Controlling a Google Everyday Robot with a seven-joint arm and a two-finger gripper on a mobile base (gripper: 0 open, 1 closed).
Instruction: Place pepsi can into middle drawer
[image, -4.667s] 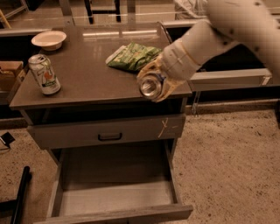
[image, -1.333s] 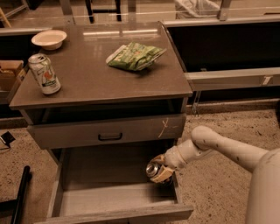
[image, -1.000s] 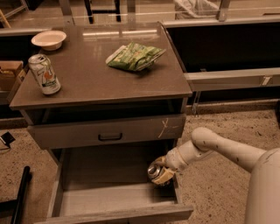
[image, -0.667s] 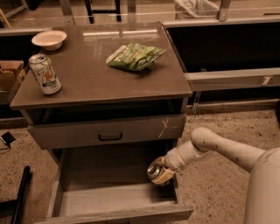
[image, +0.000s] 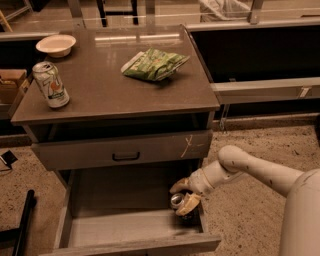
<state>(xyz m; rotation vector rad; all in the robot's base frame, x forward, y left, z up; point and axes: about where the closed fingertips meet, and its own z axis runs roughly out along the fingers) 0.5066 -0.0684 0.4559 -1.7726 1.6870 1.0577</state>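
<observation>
No text can be read, neither on the white green-and-orange can (image: 50, 85) on the tabletop (image: 110, 95) nor on the blue can (image: 176, 200) the tool (image: 178, 202) has let go of inside the grey drawer (image: 120, 227).

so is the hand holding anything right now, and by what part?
No, the hand has opened and let go of the can, low at the right of the drawer.

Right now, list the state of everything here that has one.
tool: open at the pepsi can, inside the middle drawer.
pepsi can: let go.
middle drawer: open.
drawer with black handle: closed.
white can: upright on the cabinet top.
green bag: lying flat.
bowl: upright.
</observation>
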